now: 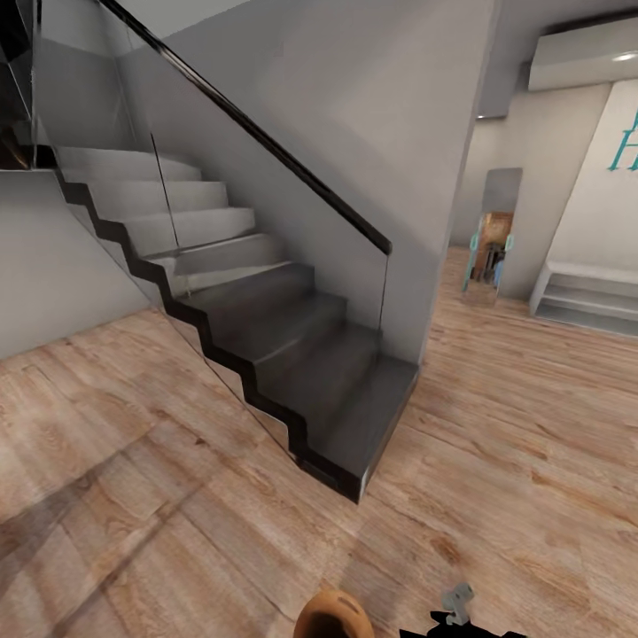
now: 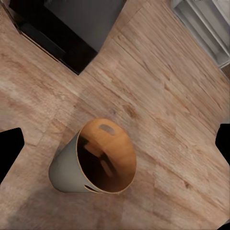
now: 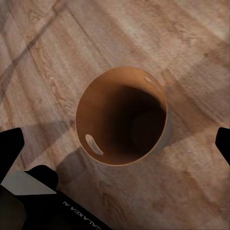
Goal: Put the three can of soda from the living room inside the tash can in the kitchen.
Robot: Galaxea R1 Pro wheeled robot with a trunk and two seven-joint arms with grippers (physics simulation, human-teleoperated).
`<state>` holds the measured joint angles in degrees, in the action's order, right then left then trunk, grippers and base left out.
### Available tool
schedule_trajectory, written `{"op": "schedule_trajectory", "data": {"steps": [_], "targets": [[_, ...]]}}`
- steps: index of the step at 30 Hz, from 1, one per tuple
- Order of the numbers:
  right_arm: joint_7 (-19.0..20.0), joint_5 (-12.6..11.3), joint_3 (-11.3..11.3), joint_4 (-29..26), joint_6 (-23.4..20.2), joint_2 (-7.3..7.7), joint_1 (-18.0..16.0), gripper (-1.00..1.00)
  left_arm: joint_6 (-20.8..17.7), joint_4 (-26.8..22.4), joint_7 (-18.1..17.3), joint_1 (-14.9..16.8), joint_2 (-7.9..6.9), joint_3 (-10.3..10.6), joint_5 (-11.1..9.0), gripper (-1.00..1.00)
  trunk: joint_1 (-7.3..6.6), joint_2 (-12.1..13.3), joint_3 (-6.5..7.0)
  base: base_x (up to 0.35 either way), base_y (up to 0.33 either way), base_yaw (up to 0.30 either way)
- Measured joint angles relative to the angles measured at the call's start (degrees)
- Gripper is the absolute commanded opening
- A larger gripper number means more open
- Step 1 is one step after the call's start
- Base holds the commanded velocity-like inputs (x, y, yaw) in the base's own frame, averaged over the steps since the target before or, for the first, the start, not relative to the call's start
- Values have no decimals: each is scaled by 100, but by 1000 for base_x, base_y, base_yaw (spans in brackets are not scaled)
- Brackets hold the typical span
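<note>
The small round bin, brown inside and pale grey outside (image 3: 122,117), is stood upright on the light wood plank floor (image 3: 191,43), near the lowest dark grey stair step (image 2: 72,28). Nothing can be made out inside it, though its depth is shadowed. Both the left gripper (image 2: 115,139) and right gripper (image 3: 115,143) are spread wide, grasping nothing.

staircase (image 1: 266,328) ahead on floor (image 1: 496,461), tash can (image 1: 335,616) nearest, shelf (image 1: 585,297) far right
</note>
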<state>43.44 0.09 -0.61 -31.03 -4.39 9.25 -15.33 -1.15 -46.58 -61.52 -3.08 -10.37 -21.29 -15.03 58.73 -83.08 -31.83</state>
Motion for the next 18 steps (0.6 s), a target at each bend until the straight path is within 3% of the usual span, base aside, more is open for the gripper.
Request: {"op": "schedule_trajectory", "data": {"steps": [5, 6, 9, 13, 18], "targets": [[-392, 14, 13, 13, 14, -19, -1, 100, 1, -19, -7, 0, 0, 1, 0, 100, 0, 0, 0, 1, 0, 0], [-2027, 20, 50, 112, -2, -243, -7, 100, 4, -44, -188, 1, 0, 14, 2, 100, 0, 0, 0, 0, 0, 0], [-3022, 16, 79, 307, -11, -489, -94, 100, 7, -49, -503, 0, 0, 18, 6, 100, 0, 0, 0, 0, 0, 0], [-3470, 21, 90, 753, 2, -688, -320, 100, 8, -51, -750, 0, -17, 19, 12, 100, 0, 0, 0, 0, 0, 0], [-3702, 83, 94, 1181, 18, -782, -587, 100, 9, -52, -866, 0, -29, 19, 14, 100, 0, 0, 0, 0, 0, 0]]}}
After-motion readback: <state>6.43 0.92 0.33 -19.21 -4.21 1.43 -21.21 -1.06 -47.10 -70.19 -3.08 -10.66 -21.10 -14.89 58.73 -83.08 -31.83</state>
